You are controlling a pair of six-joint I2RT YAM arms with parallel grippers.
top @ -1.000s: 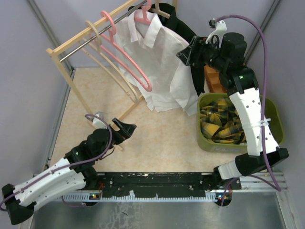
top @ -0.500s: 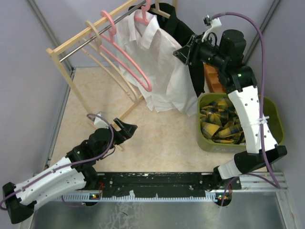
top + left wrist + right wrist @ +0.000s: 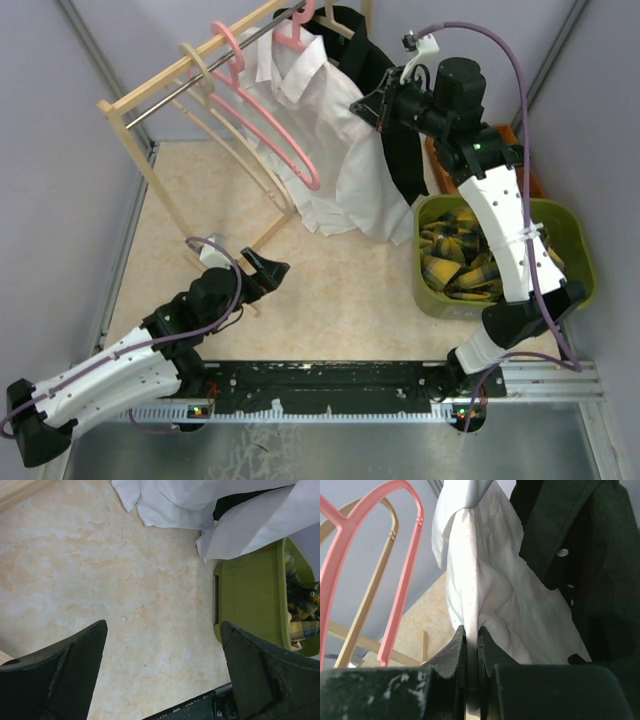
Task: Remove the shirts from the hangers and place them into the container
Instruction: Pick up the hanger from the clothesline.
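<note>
White shirt (image 3: 330, 140) cloth is pinched in the right hand (image 3: 366, 108) at the upper middle of the top view. From the wrist, that hand (image 3: 471, 632) is clenched on a vertical fold of the white shirt (image 3: 490, 595), its fingers nearly meeting on the cloth. The shirt hangs from a pink hanger (image 3: 298, 32) on the bar of the rack (image 3: 135, 135) at the top of the frame. The black shirt (image 3: 402, 165) hangs just right of it and partly behind, touching it. Left of the white shirt, an empty pink hanger (image 3: 311, 180) and a beige hanger (image 3: 195, 62) hang from the same bar. At the right of the frame, below the right hand, the basket (image 3: 582, 250) holds the crumpled plaid shirt (image 3: 455, 262), with an orange tray (image 3: 512, 145) just beyond it. At lower left, the left hand (image 3: 268, 270) is released, fingers wide apart (image 3: 162, 647), over bare desk (image 3: 190, 200), well apart from the shirts.
</note>
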